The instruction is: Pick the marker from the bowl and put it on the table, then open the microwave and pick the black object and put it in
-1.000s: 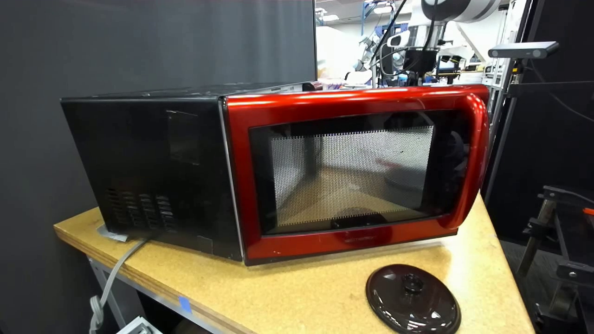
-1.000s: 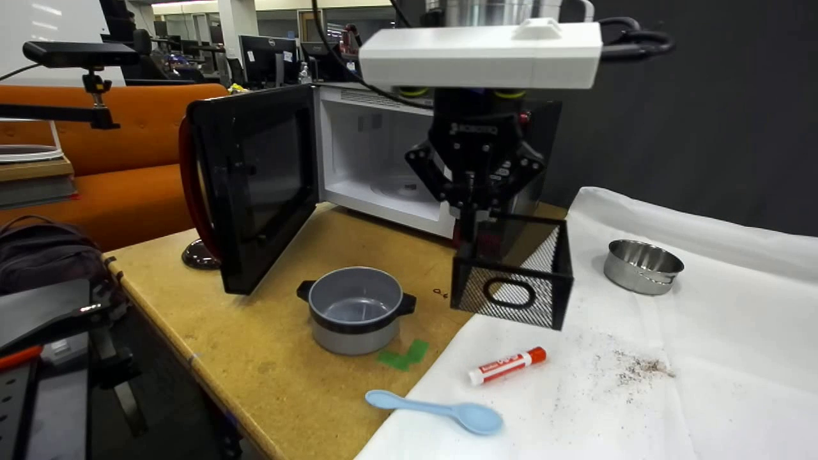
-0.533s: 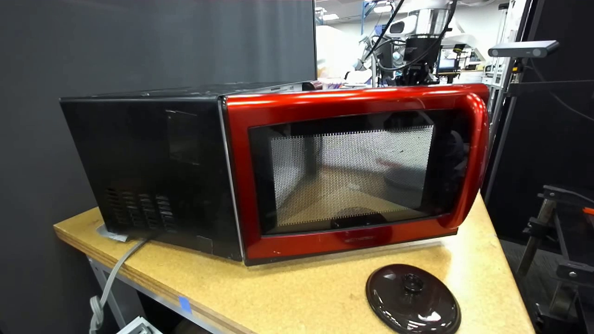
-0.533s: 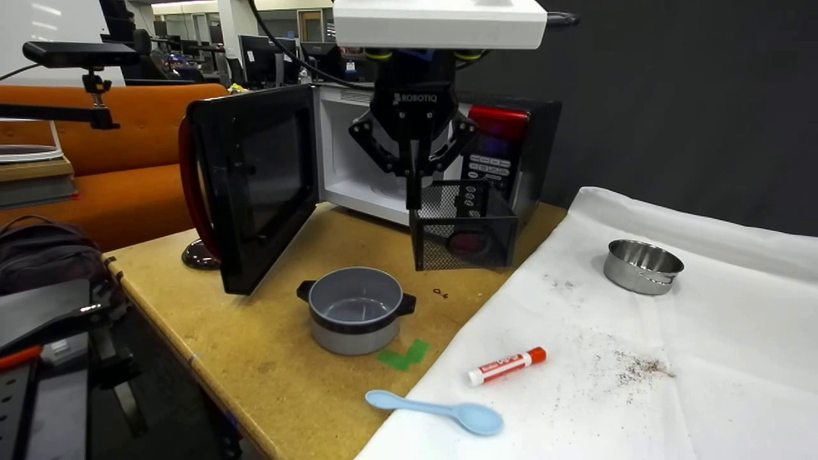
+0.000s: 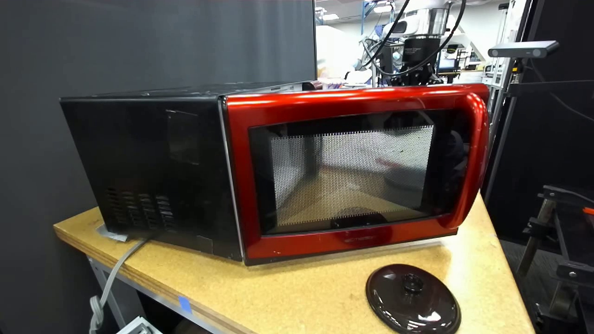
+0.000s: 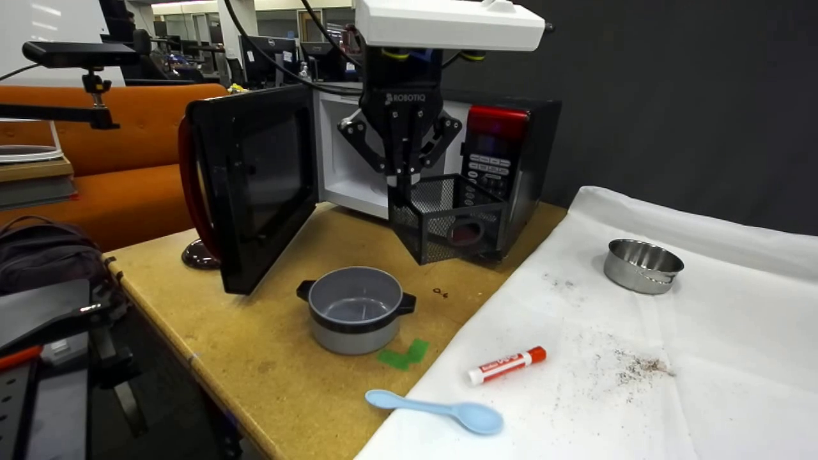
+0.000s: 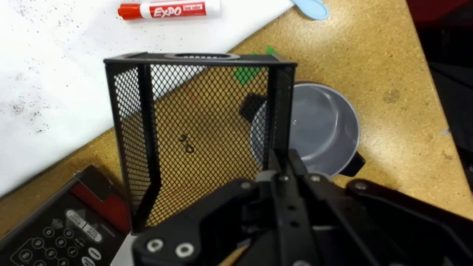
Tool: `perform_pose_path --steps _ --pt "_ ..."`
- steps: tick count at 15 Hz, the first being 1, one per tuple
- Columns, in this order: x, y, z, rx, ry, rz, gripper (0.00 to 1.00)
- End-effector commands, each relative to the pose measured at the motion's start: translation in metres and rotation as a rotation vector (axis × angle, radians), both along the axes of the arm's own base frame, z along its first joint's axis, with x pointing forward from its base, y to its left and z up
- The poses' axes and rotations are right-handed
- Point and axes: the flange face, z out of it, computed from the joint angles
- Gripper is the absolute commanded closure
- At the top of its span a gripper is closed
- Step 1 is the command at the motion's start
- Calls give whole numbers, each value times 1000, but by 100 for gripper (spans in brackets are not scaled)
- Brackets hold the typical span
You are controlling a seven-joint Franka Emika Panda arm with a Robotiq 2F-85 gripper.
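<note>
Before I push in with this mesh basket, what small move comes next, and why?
I'd probably ease the pincer sideways toward the open door: it holds the black mesh basket by one wall, and in an exterior view part of that basket overlaps the keypad, not the microwave cavity.

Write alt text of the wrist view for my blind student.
A gripper holds a black mesh basket by one wall over a tan tabletop. A two-handled grey pot sits right of it, partly behind; a red-capped Expo marker lies on white sheeting at top, a microwave keypad at lower left.
</note>
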Motion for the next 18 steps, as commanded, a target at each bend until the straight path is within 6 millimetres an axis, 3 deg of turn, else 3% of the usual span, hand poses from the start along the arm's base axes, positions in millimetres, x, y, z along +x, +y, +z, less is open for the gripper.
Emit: perform_pose_path --steps 1,8,18 --pt "0 0 1 0 1 -1 98" --pt "2 6 1 2 -9 25 100" --pt "35 99 -4 -61 -35 426 100"
